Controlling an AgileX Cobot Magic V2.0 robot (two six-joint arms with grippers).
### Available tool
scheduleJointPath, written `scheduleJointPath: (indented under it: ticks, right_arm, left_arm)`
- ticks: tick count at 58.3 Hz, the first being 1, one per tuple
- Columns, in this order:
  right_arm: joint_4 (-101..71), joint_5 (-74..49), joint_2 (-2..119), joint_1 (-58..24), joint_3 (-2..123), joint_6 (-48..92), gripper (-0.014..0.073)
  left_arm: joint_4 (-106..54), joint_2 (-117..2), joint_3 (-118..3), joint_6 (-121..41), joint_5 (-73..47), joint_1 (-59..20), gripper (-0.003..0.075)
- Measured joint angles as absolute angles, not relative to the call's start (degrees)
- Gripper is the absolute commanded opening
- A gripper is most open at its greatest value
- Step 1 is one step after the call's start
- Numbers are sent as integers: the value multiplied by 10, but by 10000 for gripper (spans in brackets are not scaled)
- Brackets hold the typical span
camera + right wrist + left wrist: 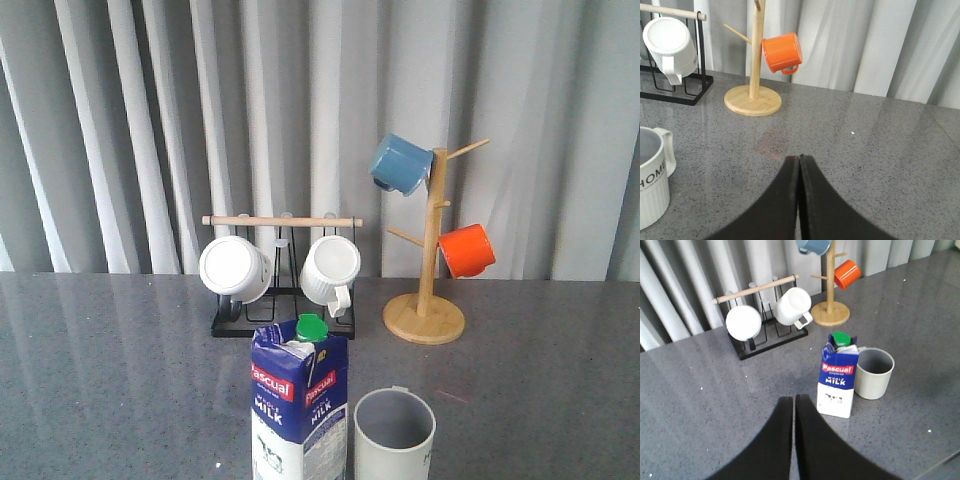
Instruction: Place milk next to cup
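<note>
The blue-and-white milk carton with its green cap stands upright at the table's front middle, right beside the pale ribbed cup on its right. In the left wrist view the milk and the cup stand close together, perhaps touching. The cup shows "HOME" in the right wrist view. My left gripper is shut and empty, a short way from the carton. My right gripper is shut and empty, off to the cup's side. Neither gripper shows in the front view.
A black rack with a wooden bar holds two plain white mugs behind the carton. A wooden mug tree at the back right carries a blue mug and an orange mug. Grey curtains hang behind the table.
</note>
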State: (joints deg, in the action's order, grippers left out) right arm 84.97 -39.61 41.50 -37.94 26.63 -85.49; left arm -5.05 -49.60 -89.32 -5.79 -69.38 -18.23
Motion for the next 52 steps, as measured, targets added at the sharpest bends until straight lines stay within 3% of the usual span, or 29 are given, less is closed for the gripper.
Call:
scheduleJointPath:
  ticks: [24,39,52]
  right_arm:
    - [857,-395,415,-379,266,-857,-8]
    - [857,-393,415,-379,266,-857,-8]
    - [858,-393,415,-379,266,-857,-8]
  left_arm:
    - [-22,-274,-498,72,-463,-182,-8]
    - [-22,-251,-377,81,-453,-182,-7]
    - [-10,-251,-343,81,-442,-182,-7]
